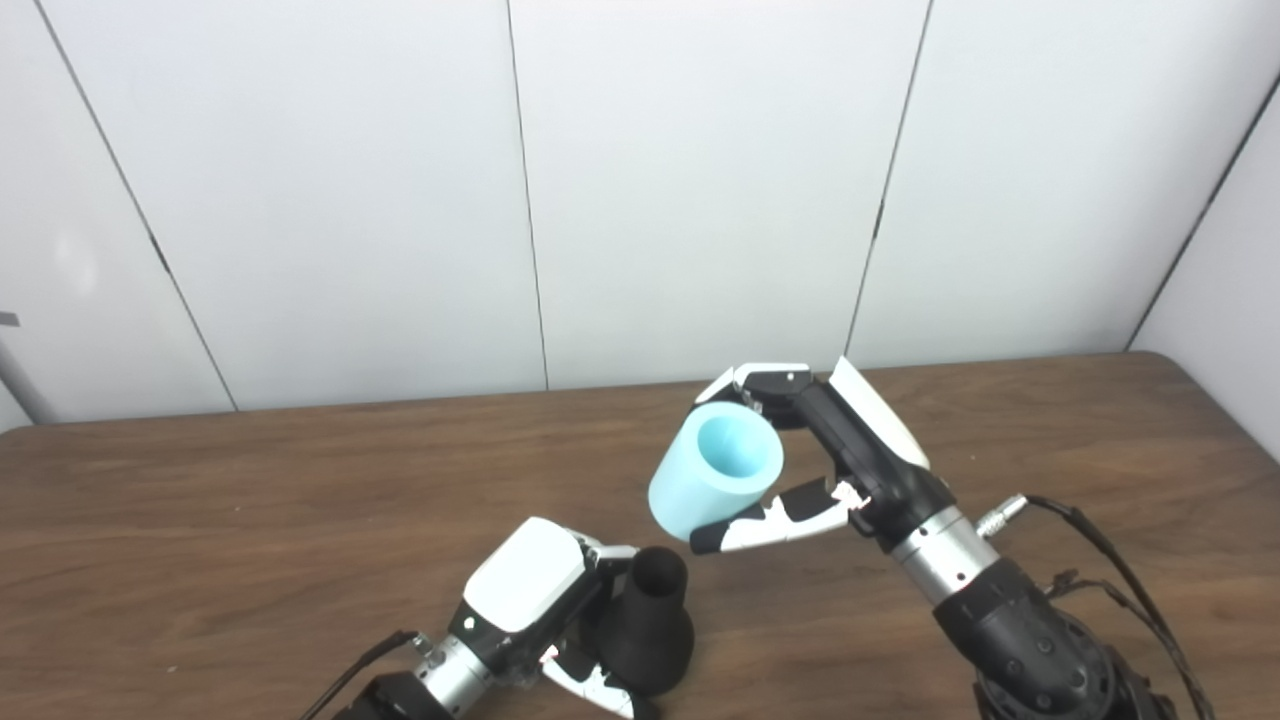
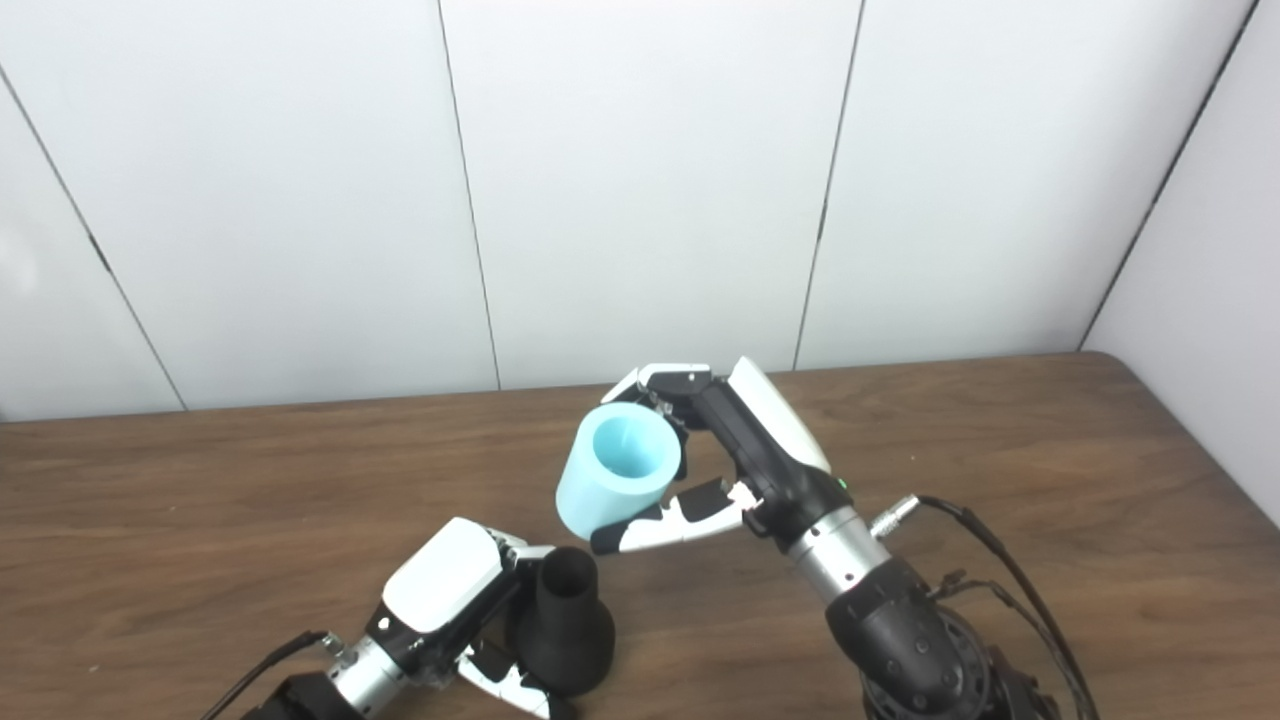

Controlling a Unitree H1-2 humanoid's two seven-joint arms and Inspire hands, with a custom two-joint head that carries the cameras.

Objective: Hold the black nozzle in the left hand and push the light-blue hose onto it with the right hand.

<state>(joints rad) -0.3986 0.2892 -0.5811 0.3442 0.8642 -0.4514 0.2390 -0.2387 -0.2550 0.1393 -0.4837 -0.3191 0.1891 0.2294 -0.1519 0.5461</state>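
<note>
My left hand is shut on the black nozzle, a flared cone standing near the table's front edge with its narrow open end up. My right hand is shut on the light-blue hose, a short thick tube held tilted above the table, its open end facing up toward the camera. The hose sits up and to the right of the nozzle, with a small gap between them. Both also show in the right eye view: the nozzle and the hose.
The brown wooden table spans the view, with white wall panels behind it. A cable runs from my right wrist along the table at the right.
</note>
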